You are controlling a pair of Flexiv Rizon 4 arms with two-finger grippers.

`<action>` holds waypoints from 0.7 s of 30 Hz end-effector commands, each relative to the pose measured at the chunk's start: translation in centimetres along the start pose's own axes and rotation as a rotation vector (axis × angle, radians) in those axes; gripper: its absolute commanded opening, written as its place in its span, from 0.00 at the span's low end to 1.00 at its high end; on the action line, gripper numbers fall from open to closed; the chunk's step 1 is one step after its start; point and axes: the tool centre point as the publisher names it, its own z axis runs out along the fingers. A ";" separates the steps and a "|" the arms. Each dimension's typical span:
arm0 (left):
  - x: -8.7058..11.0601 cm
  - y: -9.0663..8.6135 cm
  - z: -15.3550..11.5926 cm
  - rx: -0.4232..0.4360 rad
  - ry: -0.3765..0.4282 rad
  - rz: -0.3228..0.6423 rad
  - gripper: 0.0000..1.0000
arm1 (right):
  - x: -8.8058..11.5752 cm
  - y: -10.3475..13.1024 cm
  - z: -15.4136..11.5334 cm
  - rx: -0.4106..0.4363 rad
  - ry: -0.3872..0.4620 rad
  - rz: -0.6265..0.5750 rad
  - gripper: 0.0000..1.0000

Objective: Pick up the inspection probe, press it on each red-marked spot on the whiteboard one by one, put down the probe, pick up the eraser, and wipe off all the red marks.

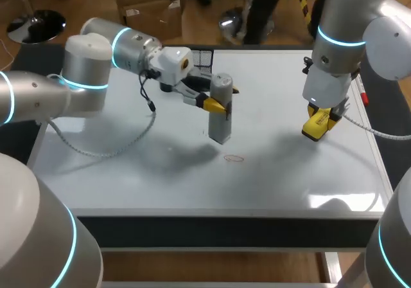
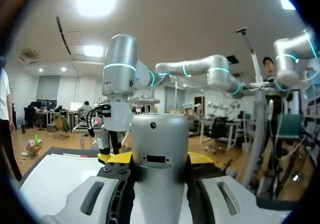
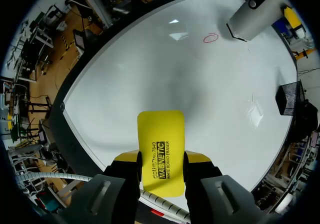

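- The left claw (image 2: 159, 160) is nearest: its two yellow tips pinch the grey probe (image 2: 159, 134) from both sides, around its middle. The probe stands upright between them.
- In the head view the probe sits a little above the middle of the frame, its foot low over the whiteboard (image 1: 128, 172). I cannot tell whether the foot touches the surface.
- Just to the lower right of the foot, near but apart, lies one red ring (image 1: 234, 159). It is the only red mark I can make out on the whiteboard.
- The right claw (image 3: 161, 159) grips the yellow eraser (image 3: 161, 134) by its long edges, one tip on each side. It hangs above the whiteboard at the right of the head frame, well apart from the red ring.
- A black mesh basket (image 1: 202, 58) rests at the far edge of the whiteboard, at the upper middle of the frame, partly hidden behind the left claw.
- The whiteboard covers most of the desk (image 1: 192, 227), whose dark front edge shows below it.
- Done, by my reading: the probe is picked up, and the eraser is in hand ahead of its turn.
- Left, by my reading: the probe stands beside the red ring, not on it, so that spot may want pressing. The probe is not yet set down, and the red ring is unwiped, so all the wiping is to come.
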 end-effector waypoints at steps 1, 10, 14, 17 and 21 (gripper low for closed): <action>-0.7 -0.8 -3.4 -0.008 0.055 -0.003 0.00 | 0.0 0.0 -0.1 0.003 0.002 -0.002 0.00; -0.4 -1.6 -8.9 0.024 0.045 -0.004 0.00 | 0.0 0.0 -0.1 0.003 0.002 -0.002 0.00; -0.3 -1.9 -11.0 0.013 0.038 0.008 0.00 | 0.0 0.0 -0.1 0.003 0.002 -0.002 0.00; -0.4 -2.0 -12.6 0.019 0.045 0.010 0.00 | 0.0 0.0 -0.1 0.003 0.002 -0.002 0.00; -0.6 -2.1 -14.6 0.009 0.064 0.020 0.00 | 0.0 0.0 -0.1 0.003 0.002 -0.002 0.00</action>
